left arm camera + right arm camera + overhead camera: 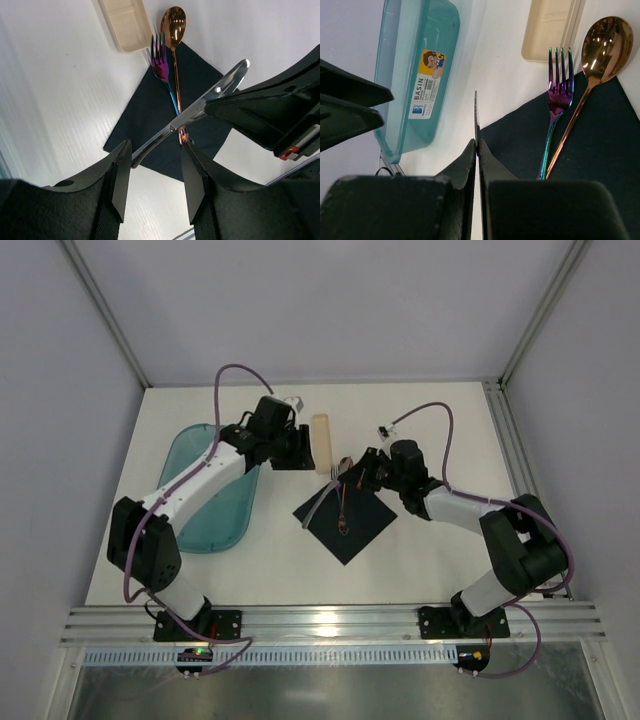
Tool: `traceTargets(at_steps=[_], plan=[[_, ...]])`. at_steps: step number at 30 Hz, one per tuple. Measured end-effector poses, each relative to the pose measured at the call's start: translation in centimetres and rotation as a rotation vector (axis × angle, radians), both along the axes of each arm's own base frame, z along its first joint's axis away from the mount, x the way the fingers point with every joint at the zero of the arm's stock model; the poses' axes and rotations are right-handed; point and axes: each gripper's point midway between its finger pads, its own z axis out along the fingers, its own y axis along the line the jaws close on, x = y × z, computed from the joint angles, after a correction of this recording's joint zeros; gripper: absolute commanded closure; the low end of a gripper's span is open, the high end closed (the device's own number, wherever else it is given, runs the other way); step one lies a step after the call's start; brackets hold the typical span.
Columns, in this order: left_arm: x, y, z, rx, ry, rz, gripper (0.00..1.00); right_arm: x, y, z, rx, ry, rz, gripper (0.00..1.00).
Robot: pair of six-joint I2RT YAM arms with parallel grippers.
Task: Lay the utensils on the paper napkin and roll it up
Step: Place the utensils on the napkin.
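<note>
The dark navy paper napkin [347,523] lies as a diamond in the middle of the table; it also shows in the left wrist view [145,135] and the right wrist view [605,145]. A copper spoon [173,25] and an iridescent purple fork [160,65] lie side by side on it, their heads past its far corner; both show in the right wrist view, the spoon [606,42] right of the fork [559,85]. My right gripper [352,480] is shut on a silver knife [200,105], held over the napkin's left part with its blade on edge [475,115]. My left gripper [156,175] is open and empty above the napkin's left corner.
A translucent teal tub [210,490] with a label stands at the left; it also shows in the right wrist view [415,75]. A beige oblong tray [321,443] lies just behind the napkin, close to the utensil heads. An aluminium rail [330,625] runs along the near edge.
</note>
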Motion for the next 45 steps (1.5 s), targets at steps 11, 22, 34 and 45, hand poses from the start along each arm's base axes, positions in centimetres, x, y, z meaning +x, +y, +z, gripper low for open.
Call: traceTargets(at_steps=[11, 22, 34, 45], plan=[[-1.2, -3.0, -7.1, -0.060, 0.177, -0.179, 0.58, 0.8, -2.0, -1.7, -0.003, 0.036, 0.018, 0.96], [-2.1, -3.5, -11.3, -0.062, 0.271, -0.212, 0.60, 3.0, -1.8, -5.3, -0.027, 0.107, 0.054, 0.96], [-4.4, -2.1, -14.7, -0.034, 0.346, -0.185, 0.64, 4.1, -1.5, -7.2, -0.068, 0.141, 0.066, 0.96], [-4.8, -1.8, -15.3, -0.047, 0.329, -0.158, 0.67, 4.0, -3.4, -8.0, -0.173, 0.181, -0.017, 0.72]])
